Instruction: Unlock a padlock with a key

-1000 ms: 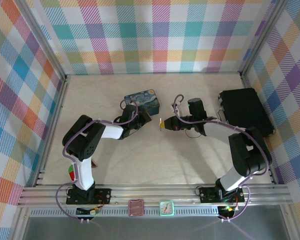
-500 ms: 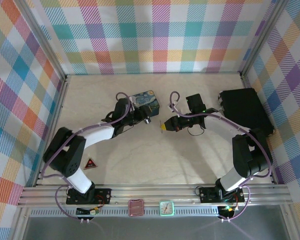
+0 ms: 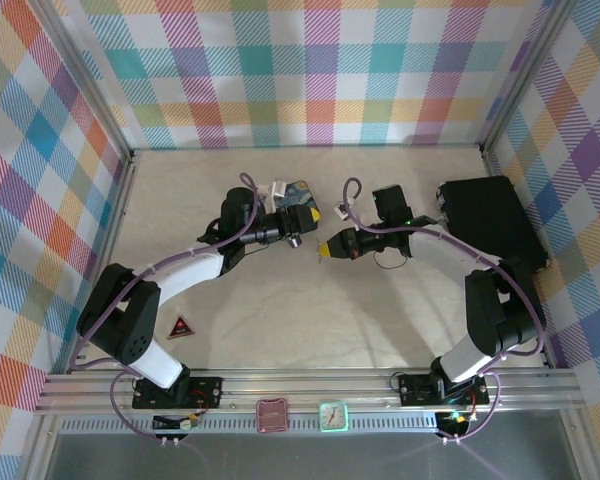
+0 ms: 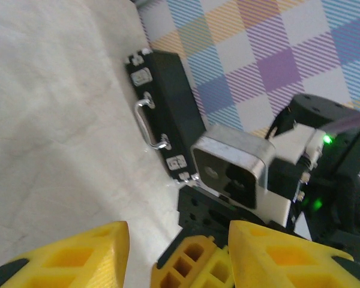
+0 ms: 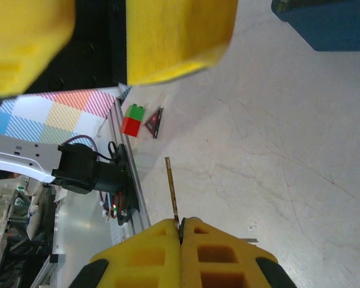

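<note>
Pressed together, the right claw [image 5: 181, 227] pinched the key [image 5: 171, 189] by one end, and the thin blade projected beyond the fingertips toward the left claw [image 5: 100, 39]. The left claw was spread and gripped nothing. In the top view, the padlock [image 3: 293, 240] appeared as a tiny grey piece just beside the left claw at its 6 o'clock; contact could not be determined. The blue tin [image 3: 302, 192], painted with a starry night sky, lay at that claw's 12 o'clock. The black case [image 4: 168, 108] lay at 3 o'clock of the right claw and carried two white labels [image 4: 141, 77], too small to read.
</note>
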You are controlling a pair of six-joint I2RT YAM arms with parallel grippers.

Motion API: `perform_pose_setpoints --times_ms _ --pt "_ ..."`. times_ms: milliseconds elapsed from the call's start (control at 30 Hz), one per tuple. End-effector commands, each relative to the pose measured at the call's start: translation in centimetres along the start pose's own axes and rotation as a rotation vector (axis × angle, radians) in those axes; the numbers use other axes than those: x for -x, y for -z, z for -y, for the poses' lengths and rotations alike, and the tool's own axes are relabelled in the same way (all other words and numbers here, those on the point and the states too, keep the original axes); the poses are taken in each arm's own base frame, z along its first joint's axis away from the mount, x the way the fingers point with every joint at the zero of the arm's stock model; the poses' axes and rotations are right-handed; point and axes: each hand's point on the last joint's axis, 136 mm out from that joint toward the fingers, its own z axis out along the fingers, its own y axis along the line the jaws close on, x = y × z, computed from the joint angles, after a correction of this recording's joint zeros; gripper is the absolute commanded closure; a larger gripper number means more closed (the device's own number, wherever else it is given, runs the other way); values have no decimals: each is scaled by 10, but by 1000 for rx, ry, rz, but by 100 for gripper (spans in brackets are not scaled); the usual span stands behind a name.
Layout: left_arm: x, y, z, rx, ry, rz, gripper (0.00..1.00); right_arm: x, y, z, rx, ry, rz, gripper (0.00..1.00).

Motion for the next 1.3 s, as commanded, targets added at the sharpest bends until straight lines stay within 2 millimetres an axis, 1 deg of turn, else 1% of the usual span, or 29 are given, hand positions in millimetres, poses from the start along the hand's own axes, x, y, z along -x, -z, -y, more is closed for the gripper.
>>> perform_pose_setpoints --times_ms 0,167,333,367,467,567,600,767,800,833,867,900,1000,1167,1267 --pt "-11 -7 21 -101 -49 -50 57 16 9 -22 56 61 43 100" --pt "-20 -9 24 -117 -61 -66 64 18 14 -26 61 64 69 100" --pt "-26 -8 24 -116 -56 -78 70 21 17 -21 56 49 98 100" --pt "-26 -8 24 -114 -58 -78 72 21 17 -20 58 47 102 100" --pt "-25 -7 24 -108 -63 -70 88 23 16 -20 64 44 109 100" --pt "-23 -7 24 -104 -65 -61 99 25 17 -21 60 44 115 100" --pt "-23 -7 23 -100 -64 -59 100 26 17 -22 59 48 118 100" --pt "-19 -9 21 -89 -45 -43 100 29 21 -23 32 49 138 99" --pt "-16 -9 18 -76 -36 -25 100 30 22 -22 19 44 145 89" --pt "-15 -9 17 -70 -31 -16 100 29 23 -21 6 39 152 82" --pt "-13 -9 18 -72 -26 -4 100 29 24 -21 -3 41 166 76" --pt "-11 -8 19 -77 -22 9 100 30 25 -22 -7 47 182 73" --pt "-11 -7 19 -85 -17 17 100 31 30 -21 -41 55 235 67" --pt "-11 -6 25 -102 -23 18 100 32 36 -13 -106 79 307 63" --pt "-12 -8 27 -111 -35 19 100 33 37 -16 -94 108 332 59"
